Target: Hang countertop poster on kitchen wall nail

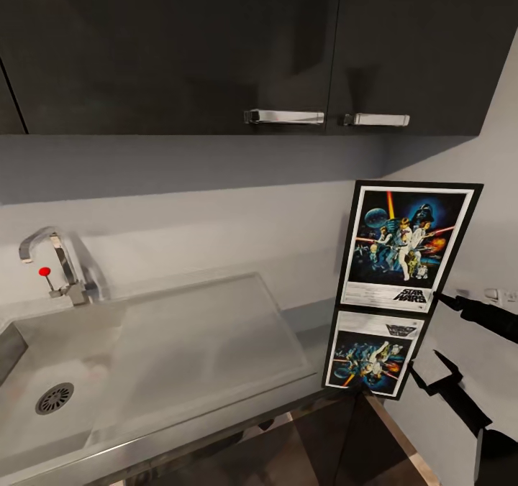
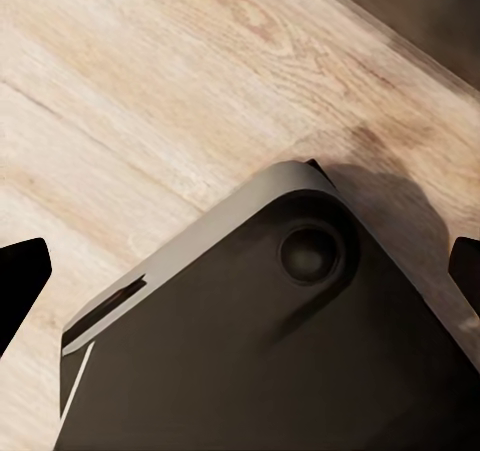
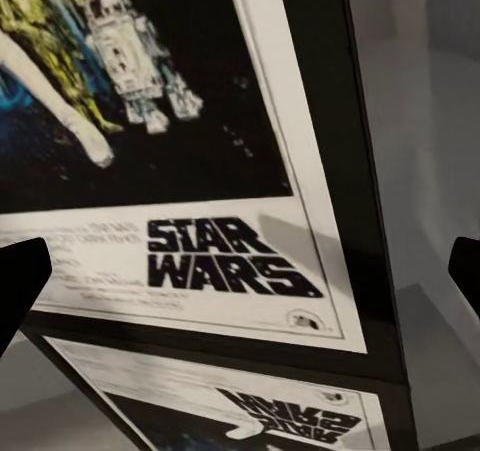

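Observation:
The poster (image 1: 410, 245) stands upright at the right end of the kitchen countertop (image 1: 216, 392), against the side wall. Its dimmer mirrored reflection (image 1: 370, 353) shows in the steel below it. My right gripper (image 1: 437, 333) is open just right of the poster's lower right corner, one finger high and one low, not touching it. The right wrist view looks close onto the poster (image 3: 200, 261) at the "Star Wars" title, with the right gripper (image 3: 240, 276) spread wide. My left gripper (image 2: 240, 271) is open and holds nothing. The wall nails are out of view.
A built-in sink (image 1: 29, 342) with a drain and a faucet (image 1: 57, 256) lies at the left, the drainboard (image 1: 201, 335) in the middle. Dark upper cabinets (image 1: 216, 40) hang overhead. A wall socket (image 1: 496, 295) sits behind my right arm. The left wrist view faces wooden floor (image 2: 150, 91) and my base (image 2: 280, 351).

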Robot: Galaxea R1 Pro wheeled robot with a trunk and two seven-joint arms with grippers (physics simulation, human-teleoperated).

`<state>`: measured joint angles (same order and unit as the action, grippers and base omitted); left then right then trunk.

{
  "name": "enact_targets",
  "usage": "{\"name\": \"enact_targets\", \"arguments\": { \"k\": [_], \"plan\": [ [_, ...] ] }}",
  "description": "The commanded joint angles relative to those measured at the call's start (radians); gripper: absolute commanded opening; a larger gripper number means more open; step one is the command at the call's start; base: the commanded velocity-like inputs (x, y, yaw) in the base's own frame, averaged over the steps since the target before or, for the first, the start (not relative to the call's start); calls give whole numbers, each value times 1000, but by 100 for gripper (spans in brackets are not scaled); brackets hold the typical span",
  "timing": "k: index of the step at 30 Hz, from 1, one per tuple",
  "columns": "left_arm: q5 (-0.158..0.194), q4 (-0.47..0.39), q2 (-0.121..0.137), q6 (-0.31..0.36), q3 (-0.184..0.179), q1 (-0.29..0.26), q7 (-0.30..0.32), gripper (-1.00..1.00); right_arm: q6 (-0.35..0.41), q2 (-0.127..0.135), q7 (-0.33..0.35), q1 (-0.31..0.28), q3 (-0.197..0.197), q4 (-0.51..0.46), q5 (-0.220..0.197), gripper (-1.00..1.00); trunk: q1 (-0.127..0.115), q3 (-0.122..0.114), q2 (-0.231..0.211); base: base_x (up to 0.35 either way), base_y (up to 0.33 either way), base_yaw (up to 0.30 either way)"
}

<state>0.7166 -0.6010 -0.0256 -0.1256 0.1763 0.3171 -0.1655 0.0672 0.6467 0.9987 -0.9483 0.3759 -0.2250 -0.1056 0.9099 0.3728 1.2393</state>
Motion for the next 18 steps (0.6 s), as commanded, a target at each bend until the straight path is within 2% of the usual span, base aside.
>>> {"name": "enact_targets", "arguments": {
  "k": [1, 13, 18],
  "plan": [
    [10, -2, 0, -2, 0, 0, -2, 100, 7, 1, 3, -1, -3, 1, -10, 100, 0, 1, 1, 0, 0, 0],
    [12, -2, 0, -2, 1, 0, 0, 100, 9, 0, -7, 0, 0, 1, -14, 100, 0, 1, 1, 2, -2, 0],
    [12, -1, 1, -3, 2, 0, 0, 100, 8, -1, -8, 0, 0, 1, -14, 100, 0, 1, 1, 120, -102, 0]
  ]
}}
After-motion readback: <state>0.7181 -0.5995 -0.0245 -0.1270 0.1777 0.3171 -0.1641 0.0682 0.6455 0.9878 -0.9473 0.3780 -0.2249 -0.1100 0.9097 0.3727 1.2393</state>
